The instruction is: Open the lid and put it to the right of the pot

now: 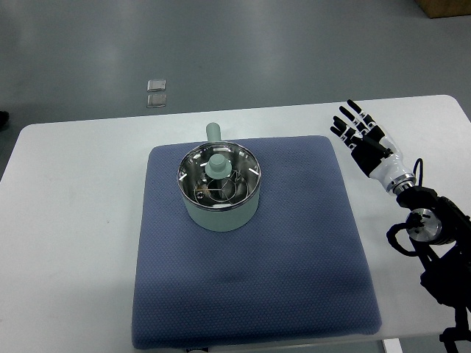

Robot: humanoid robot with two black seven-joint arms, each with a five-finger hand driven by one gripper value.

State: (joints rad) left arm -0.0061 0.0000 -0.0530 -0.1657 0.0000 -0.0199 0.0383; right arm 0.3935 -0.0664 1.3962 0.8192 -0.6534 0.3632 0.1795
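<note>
Lid [218, 166] still on pot [220, 188]. At three o'clock, well apart: right hand [366, 142], fingers spread wide, holding nothing.

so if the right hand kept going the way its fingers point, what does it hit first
Probably nothing: the right hand points up-left toward the table's far edge, passing beside the blue mat and clear of the pot. Its height is unclear.
</note>
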